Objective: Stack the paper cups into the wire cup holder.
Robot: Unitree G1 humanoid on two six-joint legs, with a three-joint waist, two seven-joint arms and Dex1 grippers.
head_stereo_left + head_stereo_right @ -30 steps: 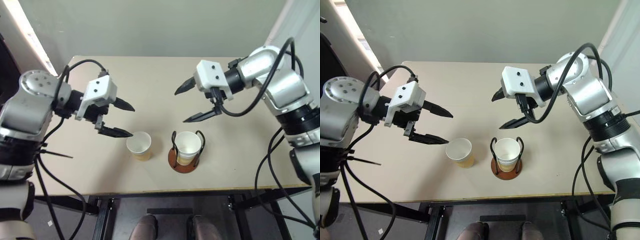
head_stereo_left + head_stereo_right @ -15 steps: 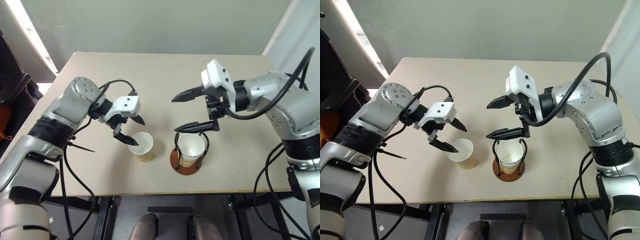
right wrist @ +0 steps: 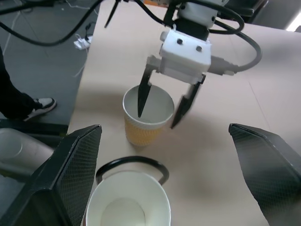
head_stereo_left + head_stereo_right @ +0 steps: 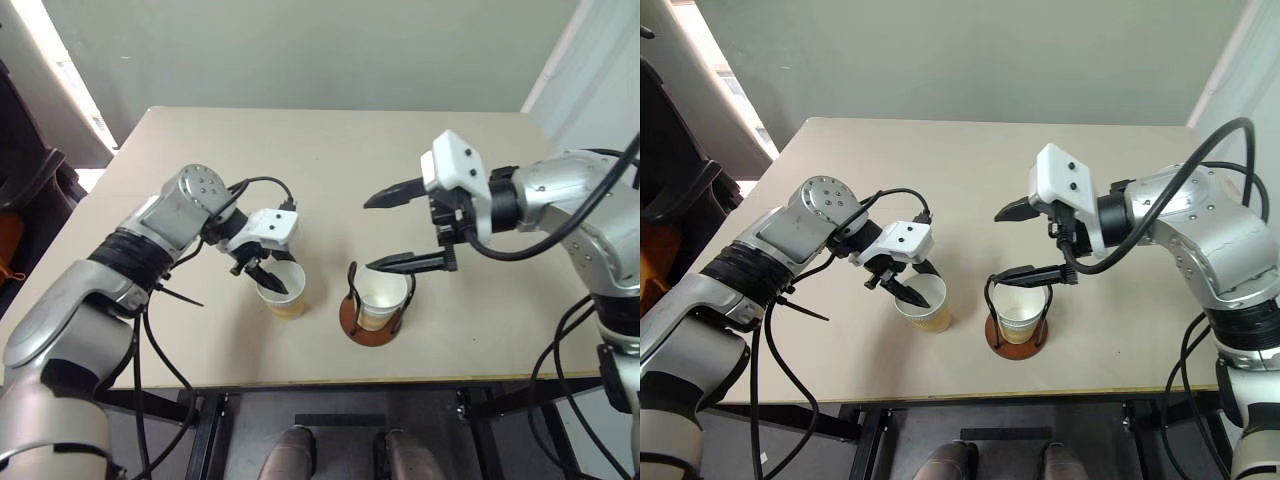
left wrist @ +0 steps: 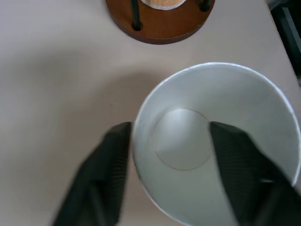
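The left wrist view looks straight down into the free paper cup [image 5: 214,146], showing its white inside and round bottom, with one black finger [image 5: 106,174] outside the wall and the other inside the mouth. It does not make clear whether the pads press the wall. The right wrist view adds a person's shoe [image 3: 40,104] on the floor beside the surface [image 3: 244,75], and shows the left gripper [image 3: 162,107] from the front, straddling the cup's rim.

From the head views, the free cup stands upright near the front edge of the tan surface, white at the rim and tan-yellow below. Just beside it, on the robot's right, the wire cup holder [image 4: 352,318] stands on its reddish-brown disc base; two black wire loops rise around a second paper cup [image 4: 381,292] seated inside it.

The left arm reaches in from the side, its gripper [image 4: 268,274] angled down over the free cup, fingers partly closed about the far wall. The right gripper [image 4: 402,228] hangs above the holder, pointing toward the left arm, its fingers spread wide and holding nothing.
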